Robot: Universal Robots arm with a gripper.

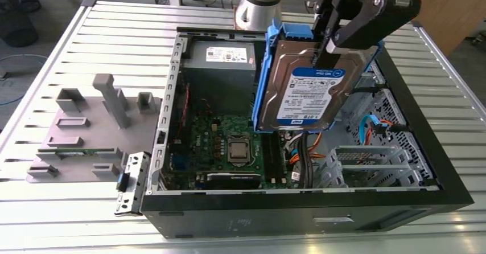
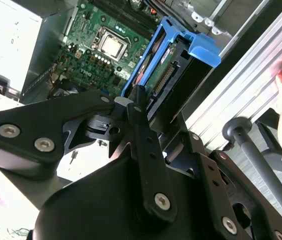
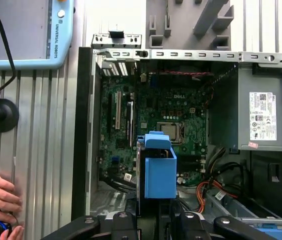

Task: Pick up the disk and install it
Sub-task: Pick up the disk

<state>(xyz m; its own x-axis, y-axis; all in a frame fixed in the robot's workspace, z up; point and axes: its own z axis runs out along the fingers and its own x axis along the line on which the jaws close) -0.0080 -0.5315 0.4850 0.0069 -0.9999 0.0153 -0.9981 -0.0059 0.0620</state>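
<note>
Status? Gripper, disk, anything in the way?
Gripper shut on the disk. Disk held upright above the open computer case, not seated. Cables in the case near its lower edge.

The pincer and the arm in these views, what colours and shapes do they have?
The pincer is matt black, built of flat, rounded link plates joined by silver screws, with narrow straight fingers. The arm is a smooth silver-grey tube.
</note>
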